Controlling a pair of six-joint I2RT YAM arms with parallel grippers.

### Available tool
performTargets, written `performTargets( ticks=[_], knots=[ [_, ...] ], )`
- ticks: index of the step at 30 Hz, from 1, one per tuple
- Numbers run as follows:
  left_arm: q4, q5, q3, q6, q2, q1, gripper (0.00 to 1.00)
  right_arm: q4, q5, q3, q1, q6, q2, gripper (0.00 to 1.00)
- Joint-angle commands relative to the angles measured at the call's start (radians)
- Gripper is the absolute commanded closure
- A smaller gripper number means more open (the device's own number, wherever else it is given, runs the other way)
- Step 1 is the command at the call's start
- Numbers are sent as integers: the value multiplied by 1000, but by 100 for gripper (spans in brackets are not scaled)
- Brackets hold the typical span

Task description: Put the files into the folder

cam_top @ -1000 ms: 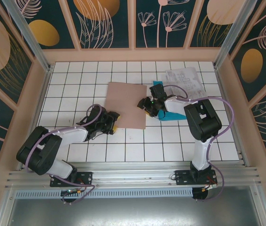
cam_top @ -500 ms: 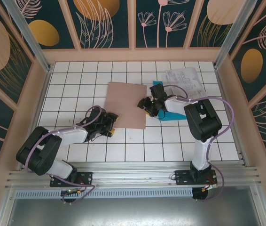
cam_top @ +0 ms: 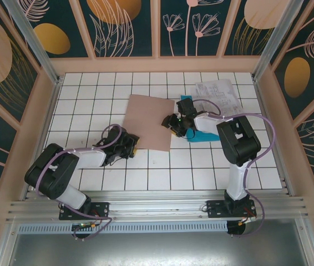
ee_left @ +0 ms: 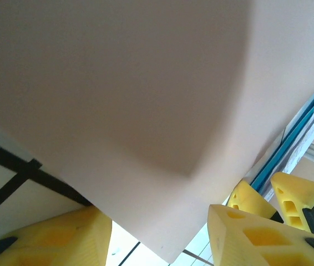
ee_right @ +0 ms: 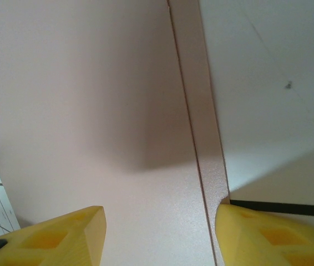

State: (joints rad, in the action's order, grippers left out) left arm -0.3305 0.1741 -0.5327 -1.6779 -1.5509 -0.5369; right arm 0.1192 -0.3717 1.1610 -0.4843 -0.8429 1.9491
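Now the folder (cam_top: 148, 122) lies in the middle of the white tiled surface (cam_top: 85, 94). The left gripper (cam_top: 130, 145) is at its near left corner. Its jaws stand apart with the corner between them. The right gripper (cam_top: 175, 126) is at the folder's right edge, and its jaws stand apart over that edge too. The files (cam_top: 218, 97) lie to the right: a blue sheet (cam_top: 206, 136) under the right arm, and white printed sheets (cam_top: 223, 91) farther back.
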Motion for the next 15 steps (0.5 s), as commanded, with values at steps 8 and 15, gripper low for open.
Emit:
performTargets(
  ticks=[8,15],
  knots=[
    [82,8,-45,-21,8,-15,50,95,17,5,8,23,65,43],
    [161,-49,-28,3,81,-15,46,97,16,1,10,22,66,43]
  ],
)
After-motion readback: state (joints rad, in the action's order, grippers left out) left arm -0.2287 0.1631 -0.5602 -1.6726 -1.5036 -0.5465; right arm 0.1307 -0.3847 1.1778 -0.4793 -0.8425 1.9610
